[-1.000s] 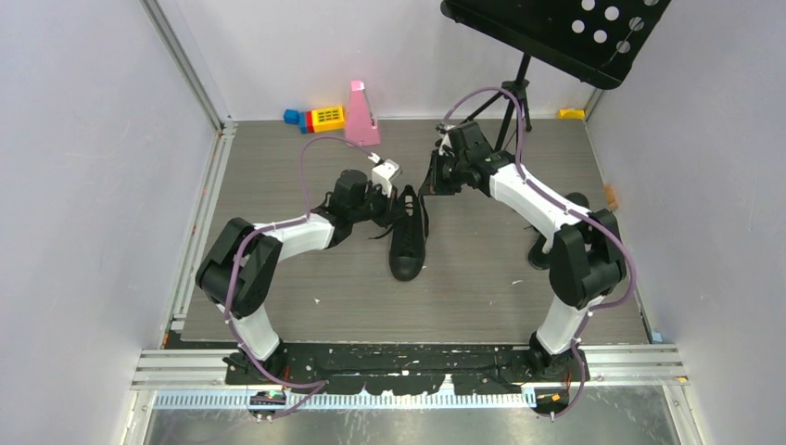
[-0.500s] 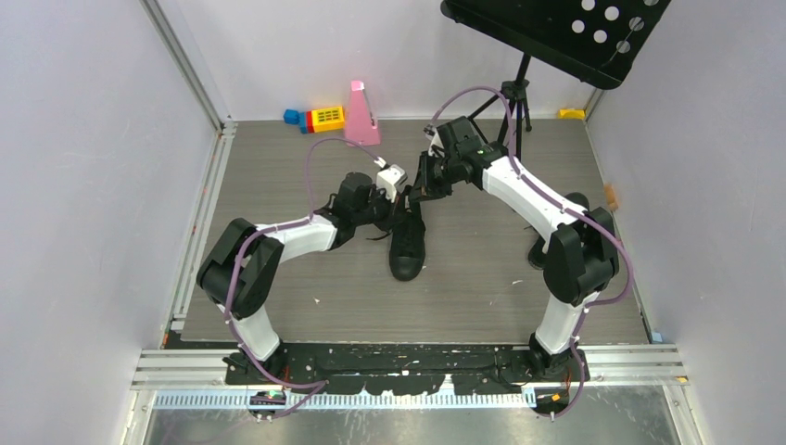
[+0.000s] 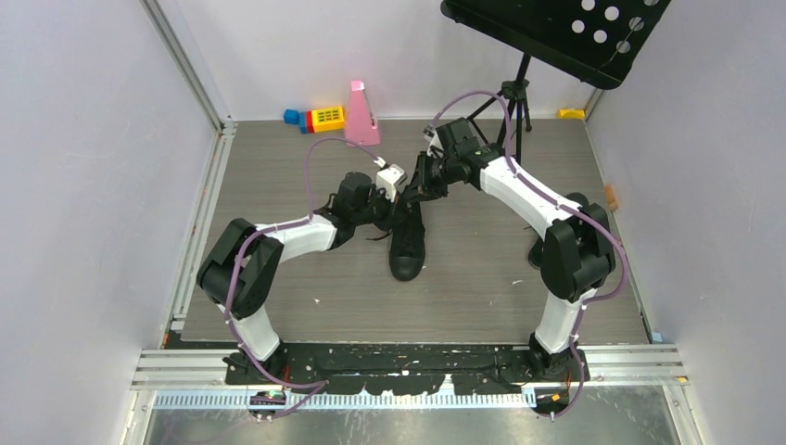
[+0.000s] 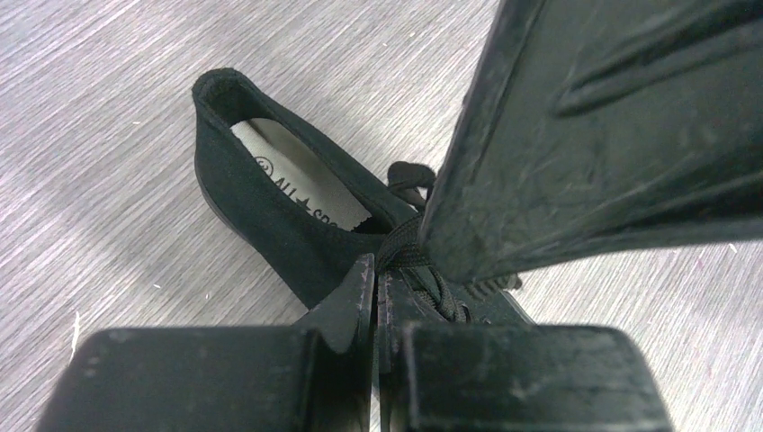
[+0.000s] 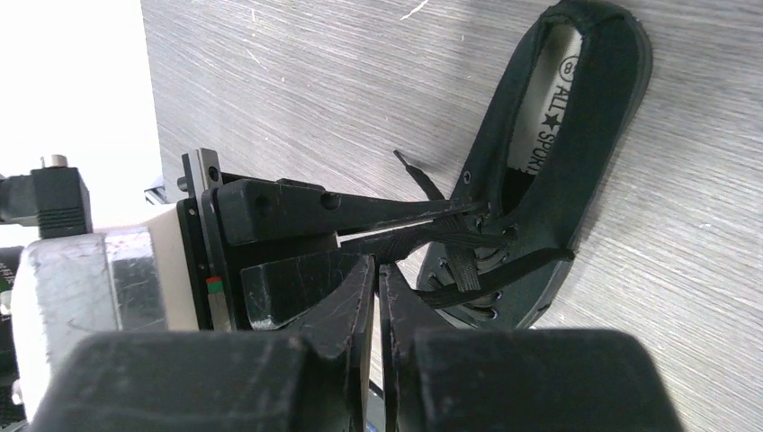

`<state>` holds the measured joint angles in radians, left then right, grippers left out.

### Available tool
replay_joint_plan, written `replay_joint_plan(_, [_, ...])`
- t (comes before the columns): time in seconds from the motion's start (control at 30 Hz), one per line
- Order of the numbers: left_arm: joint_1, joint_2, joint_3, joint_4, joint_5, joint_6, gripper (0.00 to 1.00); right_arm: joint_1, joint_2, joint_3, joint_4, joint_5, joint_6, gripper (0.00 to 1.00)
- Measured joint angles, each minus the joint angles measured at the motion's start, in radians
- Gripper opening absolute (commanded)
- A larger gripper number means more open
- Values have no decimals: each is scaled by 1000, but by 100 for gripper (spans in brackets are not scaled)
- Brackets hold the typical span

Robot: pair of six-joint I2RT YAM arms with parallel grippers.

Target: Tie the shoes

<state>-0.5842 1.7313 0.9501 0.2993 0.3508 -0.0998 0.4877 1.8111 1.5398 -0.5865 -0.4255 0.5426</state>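
Entry: one black shoe (image 3: pixel 408 248) is sitting sole-down near the middle of the table (image 3: pixel 278 176). Its toe is pointing toward the arm bases and its heel toward the far wall. You are crowding both grippers over the lacing, just in front of the foot opening.

Left gripper (image 4: pixel 376 279): the fingers are pressing together, with the tips sitting right at the top of the laces (image 5: pixel 468 265). A strand is running past the tips, but neither wrist view is showing whether it is actually caught between them.

Right gripper (image 5: pixel 378 274): the fingers are likewise sitting together with only a hairline gap, just beside the left gripper's fingers. A lace is showing between them.

Handling, as a judgement:
- The shoe is looking light. The canvas upper is soft and the collar is sagging slightly, so it is probably going to slide or tip on the smooth table if you are pulling a lace sideways.
- The laces are thin, limp and black on black. They are likely to slip out of a flat pinch and are hard to follow by eye.

Where to hold: you are best off gripping each lace along its free length, close to the top eyelets. Avoid the canvas or the sole, and keep the two pulls opposed so that the shoe is staying put.
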Motion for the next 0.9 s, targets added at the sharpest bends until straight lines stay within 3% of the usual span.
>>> replay_joint_plan(0.2, [0, 0, 0, 0, 9, -6, 0, 6, 5, -23, 15, -24, 25, 21])
replay_joint_plan(0.37, [1, 0, 0, 0, 13, -24, 0, 7, 6, -42, 31, -31, 37, 16])
replay_joint_plan(0.73, [39, 15, 8, 29, 69, -89, 0, 16, 6, -109, 48, -34, 40, 13])
replay_joint_plan(0.9, [50, 21, 15, 50, 91, -111, 0, 29, 6, -154, 50, -37, 43, 18])
